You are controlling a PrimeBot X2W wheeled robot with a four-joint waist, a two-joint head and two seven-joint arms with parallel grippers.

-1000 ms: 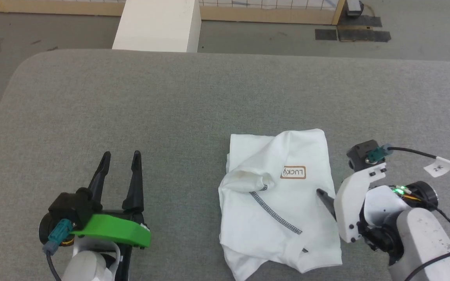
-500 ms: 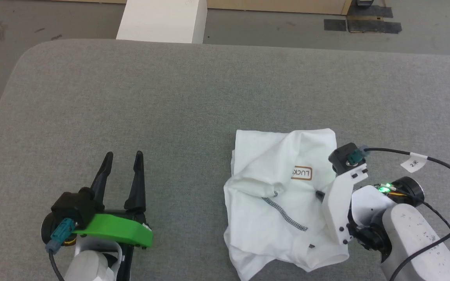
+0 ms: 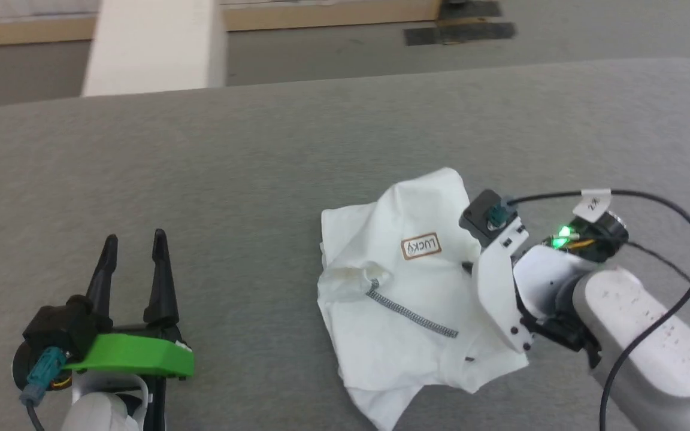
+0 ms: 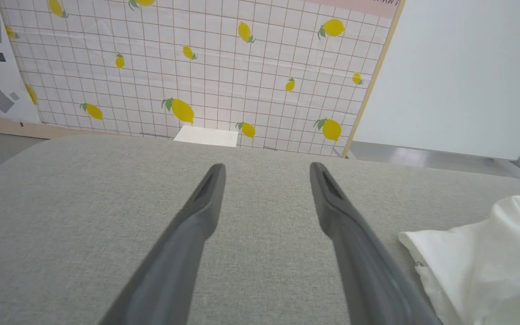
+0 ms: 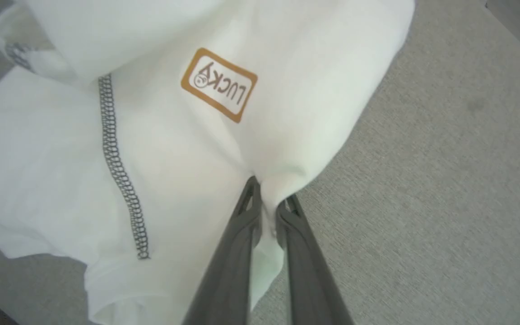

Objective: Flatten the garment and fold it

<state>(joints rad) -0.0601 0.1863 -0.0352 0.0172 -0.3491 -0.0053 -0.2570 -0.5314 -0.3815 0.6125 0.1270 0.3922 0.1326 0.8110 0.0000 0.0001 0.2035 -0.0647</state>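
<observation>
The garment (image 3: pixel 405 299) is a white shirt lying crumpled on the grey table, right of centre, with a brown "LUCKY" label (image 3: pixel 421 246) and a dark zigzag seam (image 3: pixel 411 314) facing up. My right gripper (image 5: pixel 270 198) is shut on a fold at the garment's (image 5: pixel 160 149) right edge, just below the label (image 5: pixel 219 85). In the head view the white wrist bracket (image 3: pixel 498 287) hides those fingers. My left gripper (image 3: pixel 133 248) is open at the lower left, well clear of the cloth. A corner of the garment (image 4: pixel 481 262) lies to the right of the left gripper (image 4: pixel 266 174).
The grey padded table (image 3: pixel 261 167) has wide free room to the left of and beyond the shirt. A white box (image 3: pixel 153 45) stands on the floor past the far edge. A lemon-patterned panel (image 4: pixel 188 67) stands behind the table.
The head camera has turned, shifting the whole picture. My right gripper went from beside the shirt's right edge onto it and shut on a fold. The left gripper has moved a little, still open.
</observation>
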